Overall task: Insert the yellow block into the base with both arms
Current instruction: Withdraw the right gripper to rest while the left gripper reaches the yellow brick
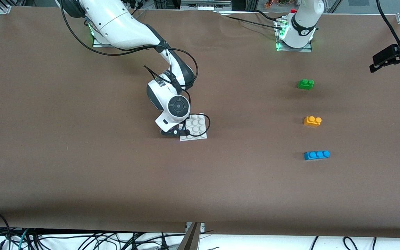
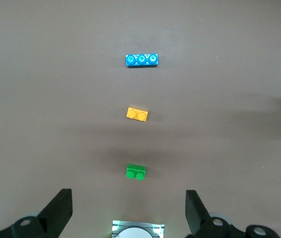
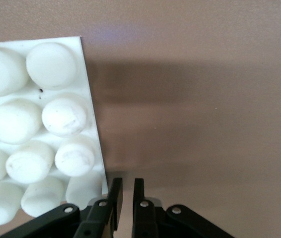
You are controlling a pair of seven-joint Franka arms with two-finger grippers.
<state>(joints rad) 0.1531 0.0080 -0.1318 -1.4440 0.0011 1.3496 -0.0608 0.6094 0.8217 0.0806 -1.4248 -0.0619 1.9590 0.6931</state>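
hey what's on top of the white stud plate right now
No brick sits on the base; its visible studs are bare. The right gripper, slightly open, is low at its edge, and the wrist hides one corner. The yellow block lies apart.

The right arm covers one corner of the base; in both wrist views the base runs off the picture's edge.

Right arm: white jointed robot arm with black joint bands, reaching from its base down toward the middle of the surface, wrist bent low. Right gripper: black, two-finger, jaws slightly apart, holding nothing, just above the surface. Left arm: waiting, raised. Left gripper: high up, jaws spread wide, empty.
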